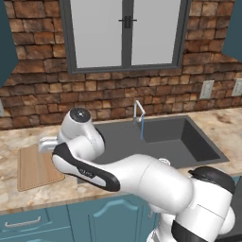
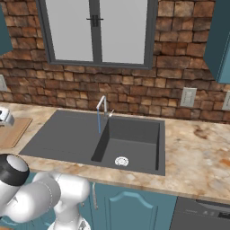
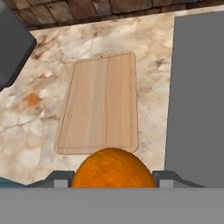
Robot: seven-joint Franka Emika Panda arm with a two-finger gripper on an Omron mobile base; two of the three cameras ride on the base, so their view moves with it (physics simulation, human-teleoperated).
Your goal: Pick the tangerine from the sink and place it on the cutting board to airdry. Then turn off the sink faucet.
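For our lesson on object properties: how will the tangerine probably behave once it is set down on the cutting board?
The tangerine is round, so it may roll on the flat cutting board. The board's raised rim looks shallow, so it may barely stop it. It looks firm between the hand's fingers.

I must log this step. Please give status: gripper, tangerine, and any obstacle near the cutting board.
Gripper shut on tangerine. Tangerine above cutting board, not yet placed. Board bare. Sink faucet running.

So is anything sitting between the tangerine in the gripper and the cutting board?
Nothing visible. In the hand view the tangerine is held in the gripper, and the cutting board lies bare just beyond it on the counter.
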